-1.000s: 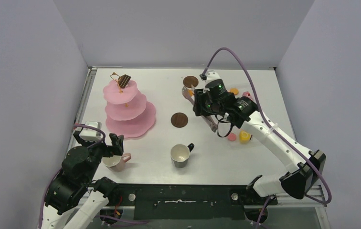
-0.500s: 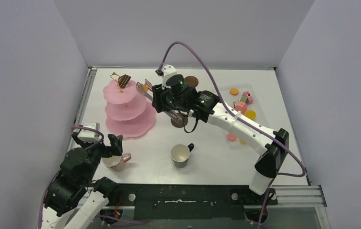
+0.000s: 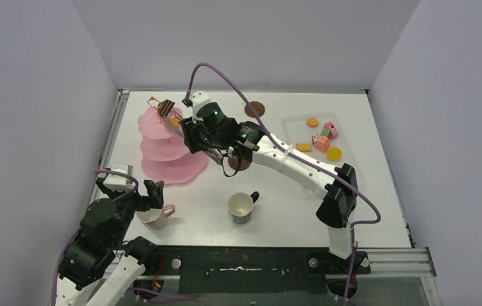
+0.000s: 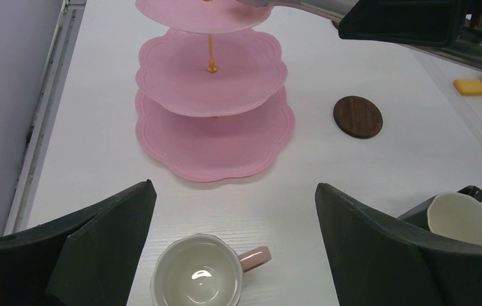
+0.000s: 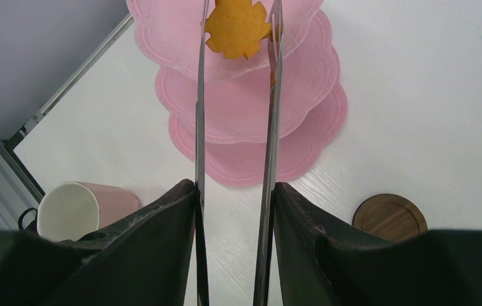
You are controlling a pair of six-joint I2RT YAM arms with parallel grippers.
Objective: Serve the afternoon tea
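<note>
The right claw (image 5: 233, 191) is clamped on the tongs (image 5: 270, 127), pressing the 2 blades together, and their tips pinch an orange leaf-shaped cookie (image 5: 237, 27) just over the top tier of the stand (image 5: 302, 121). The stand sits towards the table's (image 3: 289, 217) far-left corner, its 3 tiers bare except for a brown cake slice (image 3: 166, 106) on the top one. Just right of the bottom tier lies 1 coaster (image 4: 357, 116); a 2nd coaster (image 3: 255, 108) lies by the far edge, near its middle. The tray (image 3: 353, 137) in the far-right corner holds several pastries (image 3: 320, 140). The black mug (image 3: 241, 208) stands upright near the middle of the near edge. The left claw (image 4: 233, 188) hangs with its jaws spread wide and nothing between them, above the pink mug (image 4: 197, 280), which stands upright and empty near the near-left corner, handle pointing right.
</note>
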